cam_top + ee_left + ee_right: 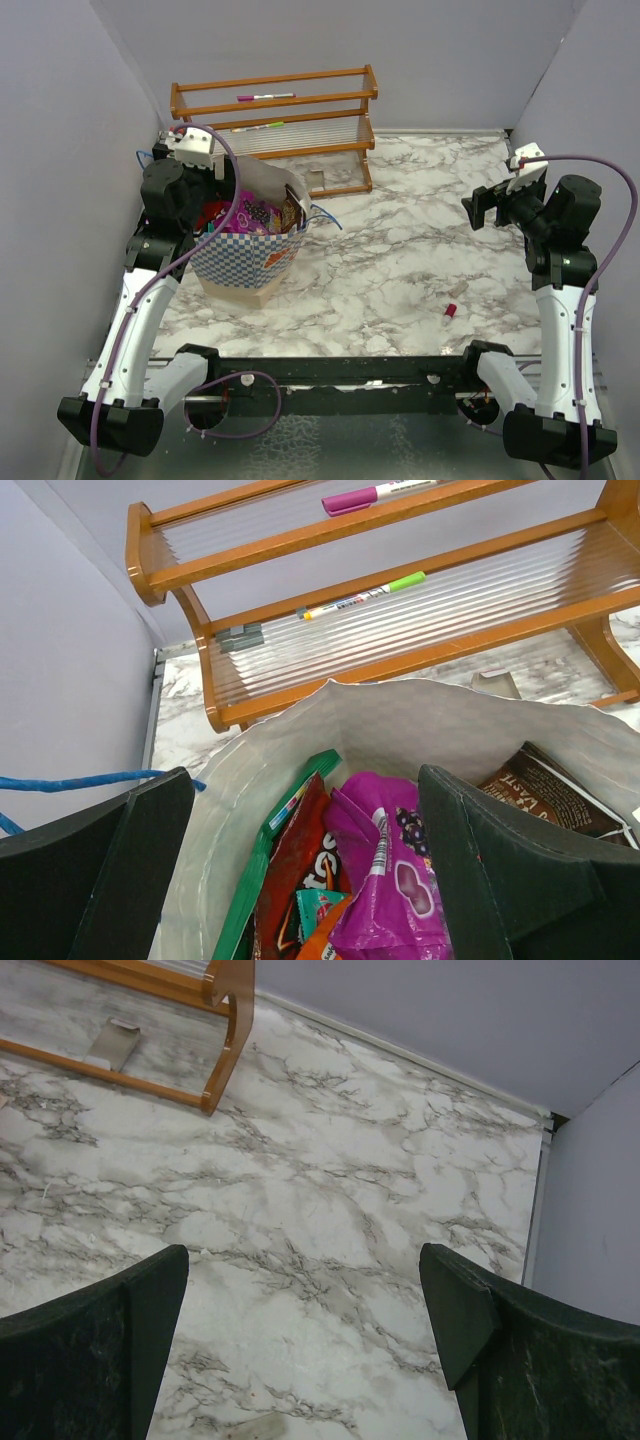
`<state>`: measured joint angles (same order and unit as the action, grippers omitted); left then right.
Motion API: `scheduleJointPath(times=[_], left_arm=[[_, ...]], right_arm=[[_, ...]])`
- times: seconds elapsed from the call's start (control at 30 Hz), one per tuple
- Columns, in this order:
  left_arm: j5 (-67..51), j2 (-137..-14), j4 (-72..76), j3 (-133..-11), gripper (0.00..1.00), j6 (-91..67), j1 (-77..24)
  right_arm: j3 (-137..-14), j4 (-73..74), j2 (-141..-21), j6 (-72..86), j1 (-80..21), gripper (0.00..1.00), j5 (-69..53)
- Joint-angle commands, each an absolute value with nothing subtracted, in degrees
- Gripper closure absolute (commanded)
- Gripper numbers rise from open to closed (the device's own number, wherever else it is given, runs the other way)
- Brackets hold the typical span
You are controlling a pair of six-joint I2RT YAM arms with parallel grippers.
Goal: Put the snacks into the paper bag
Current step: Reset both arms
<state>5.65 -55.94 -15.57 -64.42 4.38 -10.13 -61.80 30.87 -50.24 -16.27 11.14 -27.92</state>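
The blue-and-white checkered paper bag (pixel 245 265) stands upright at the left of the marble table, its mouth open. Inside its pale wall (pixel 400 720) lie the snacks: a magenta candy pack (pixel 390 880), a red Doritos packet (pixel 300 855), a green packet edge (pixel 298 792), a small teal pack (pixel 315 905) and a brown bag (pixel 545 795). My left gripper (pixel 305 780) hangs open right over the bag's mouth (pixel 215 205), holding nothing. My right gripper (pixel 482 207) is raised over bare marble at the right, open and empty (pixel 303 1255).
A wooden rack (pixel 275 110) with markers on its shelves (pixel 365 595) stands just behind the bag. A tiny red-pink object (pixel 451 311) lies on the table near the right arm. A small grey piece (pixel 110 1045) sits by the rack's foot.
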Motion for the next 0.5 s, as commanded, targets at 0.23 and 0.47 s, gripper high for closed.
scheduleJointPath(times=[0.23,0.47], left_arm=[[7.40,-54.79,-15.97,-65.80,0.03,3.87,-9.71],[7.21,-54.92,-16.04,-66.27,0.03,3.86,-9.76]], right_arm=[[-63.63,30.94,-50.39,-15.91,10.90,0.00,-29.15],[-64.15,31.22,-50.57,-15.82,10.90,0.01,-29.26]])
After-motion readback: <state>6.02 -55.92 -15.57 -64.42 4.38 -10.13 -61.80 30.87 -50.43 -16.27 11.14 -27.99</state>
